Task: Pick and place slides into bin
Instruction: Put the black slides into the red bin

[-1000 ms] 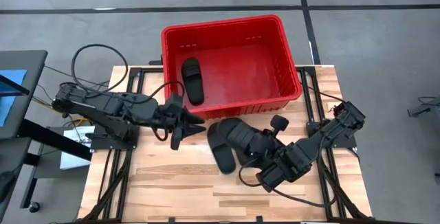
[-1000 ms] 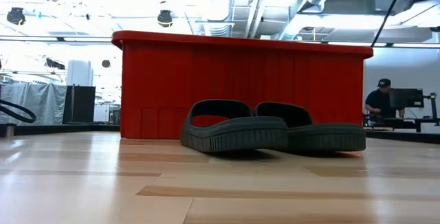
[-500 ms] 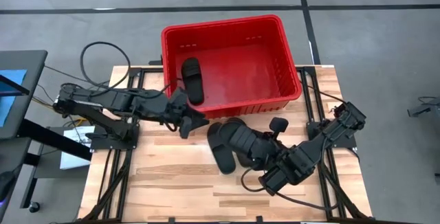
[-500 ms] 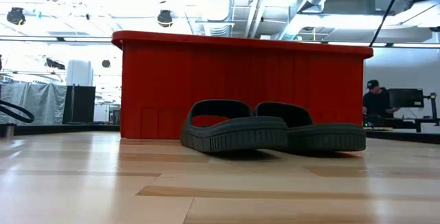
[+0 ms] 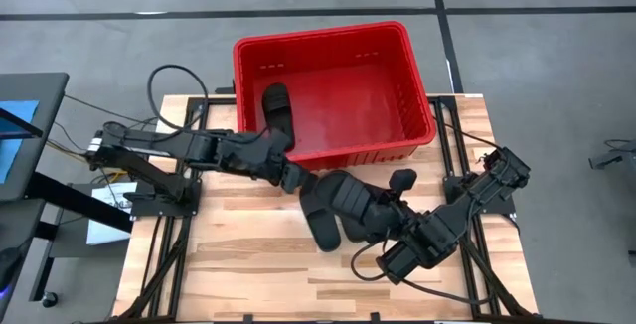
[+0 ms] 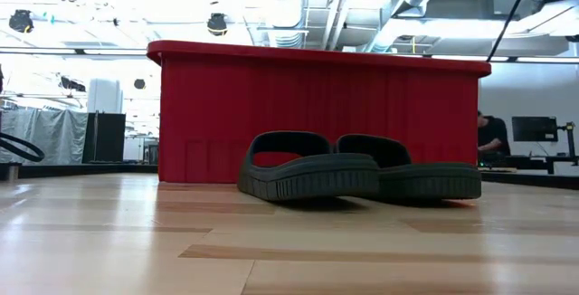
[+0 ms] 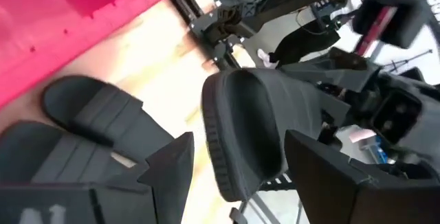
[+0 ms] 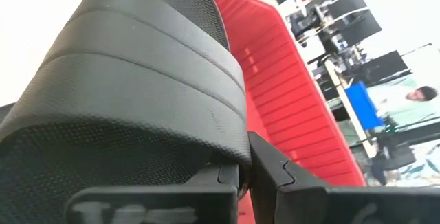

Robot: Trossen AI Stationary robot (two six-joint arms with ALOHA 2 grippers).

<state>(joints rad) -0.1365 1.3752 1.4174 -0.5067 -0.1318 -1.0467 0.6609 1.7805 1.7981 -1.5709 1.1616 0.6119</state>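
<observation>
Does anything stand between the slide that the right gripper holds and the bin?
The right gripper's slide must clear only the bin's front wall; the open left gripper sits beside that path.

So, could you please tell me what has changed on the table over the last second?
The left end effector has turned and shifted a little, ending open beside the slides in front of the bin. The right end effector, shut on a slide, hardly moved. The slide in the bin and the two on the table stayed put.
</observation>
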